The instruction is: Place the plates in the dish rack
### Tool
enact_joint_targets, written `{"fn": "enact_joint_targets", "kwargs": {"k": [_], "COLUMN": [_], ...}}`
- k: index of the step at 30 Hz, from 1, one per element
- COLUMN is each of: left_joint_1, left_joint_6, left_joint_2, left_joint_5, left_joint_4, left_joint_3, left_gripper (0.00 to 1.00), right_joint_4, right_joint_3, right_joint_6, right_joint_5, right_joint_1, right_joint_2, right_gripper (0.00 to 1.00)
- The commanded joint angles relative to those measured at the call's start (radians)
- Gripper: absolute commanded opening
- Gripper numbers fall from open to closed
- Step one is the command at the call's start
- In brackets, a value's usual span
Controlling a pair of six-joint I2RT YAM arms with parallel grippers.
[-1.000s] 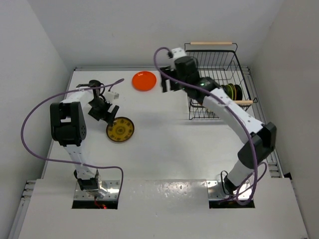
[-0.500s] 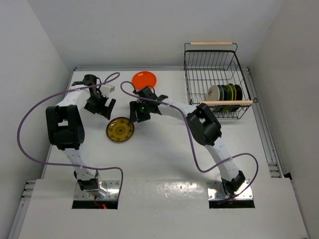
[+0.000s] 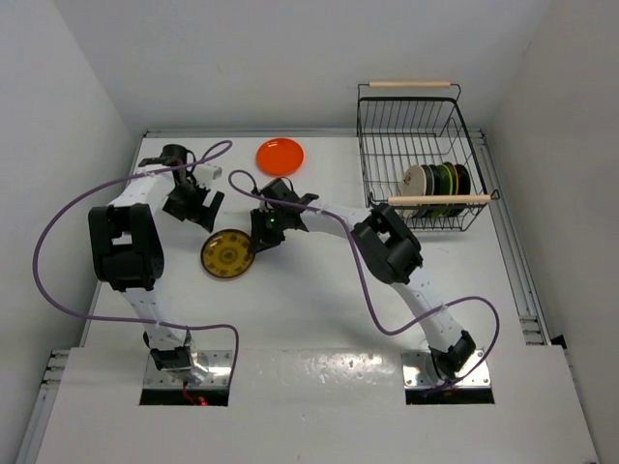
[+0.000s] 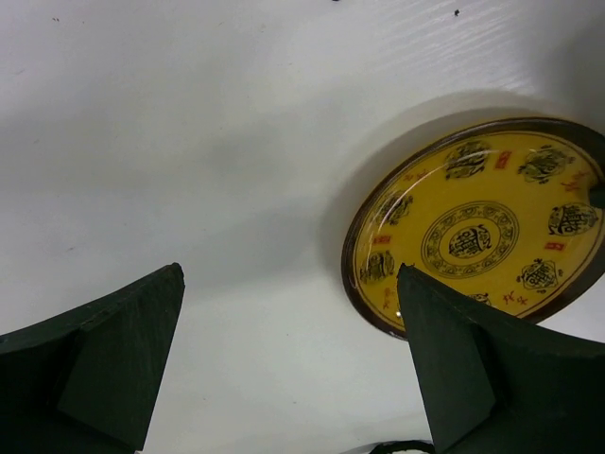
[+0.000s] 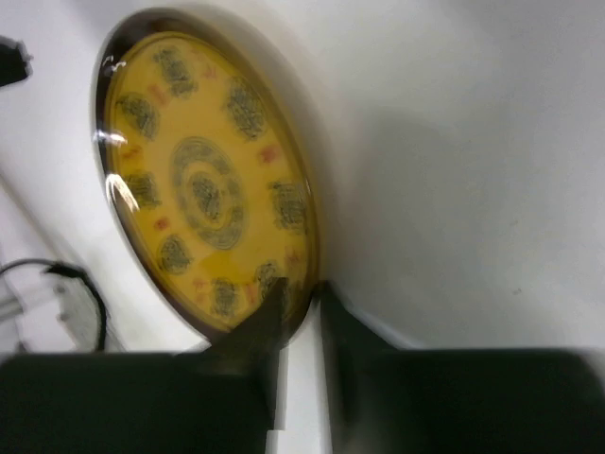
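Right gripper [image 5: 301, 317]: you have its fingers drawn nearly together at the rim of the yellow-brown patterned plate [image 5: 203, 194], one fingertip inside the lip and one outside. I cannot tell whether the pads are actually biting.
Left gripper [image 4: 293, 378]: spread wide and holding nothing. The same plate lies just ahead of it, past its right-hand finger.
Plate position: flat or nearly flat on the table [image 3: 319, 309], directly in front of your right fingertips, face up.
Likely handling: a glazed, rigid dish, probably light but slick. Expect it to pivot in a two-finger pinch and to chip if dropped.
Where to hold: on the rim, where your right fingers sit. The raised lip is the only part a narrow jaw can straddle. Seat the rim deeper between the pads before lifting, because a tip-only hold will probably let the plate swing down.
Lift advice: raise slowly, let the plate hang edge-on below the fingers, and avoid quick wrist turns.
Orange-red plate [image 3: 280, 155]: on the table, apart from both grippers, off to the side of your right wrist. The rim rule should apply here too.
Dish rack [image 3: 387, 116]: well behind the right gripper, back past its forearm. It already holds several loaded plates [image 3: 440, 181] standing on edge at one end, and the rest of the wire floor is open.
Risk: plate-on-plate contact when slotting in beside those upright ones, so enter edge-first and clear of them.
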Motion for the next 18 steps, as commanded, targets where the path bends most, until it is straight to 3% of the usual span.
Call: {"fn": "enact_joint_targets", "kwargs": {"k": [1, 2, 7, 13, 14, 18], "left_joint_1": [0.010, 0.010, 0.010, 0.031, 0.031, 0.031], "left_joint_6": [-0.014, -0.014, -0.014, -0.040, -0.051, -0.062], "left_joint_2": [-0.040, -0.040, -0.049, -0.080, -0.080, -0.080], "left_joint_5": [0.006, 0.006, -0.016, -0.031, -0.031, -0.031], "left_joint_4": [0.005, 0.005, 0.005, 0.014, 0.014, 0.024], "left_joint_3": [0.021, 0.012, 0.012, 0.076, 0.085, 0.110], "left_gripper": [1.00, 1.00, 1.00, 1.00, 1.00, 1.00], "right_joint_4": [-0.019, -0.020, -0.049, -0.200, -0.256, -0.341], "right_joint_3": [0.025, 0.023, 0.019, 0.149, 0.208, 0.250], "right_joint_6": [-0.002, -0.002, -0.081, -0.302, -0.408, -0.591], "right_joint_5": [0.016, 0.013, 0.076, 0.505, 0.663, 1.015], "right_joint_1": [0.005, 0.004, -0.006, -0.053, -0.067, -0.146], "right_joint_2": [0.053, 0.053, -0.060, -0.406, -0.430, -0.560], "right_gripper": [0.08, 0.00, 0.00, 0.00, 0.00, 0.00]}}
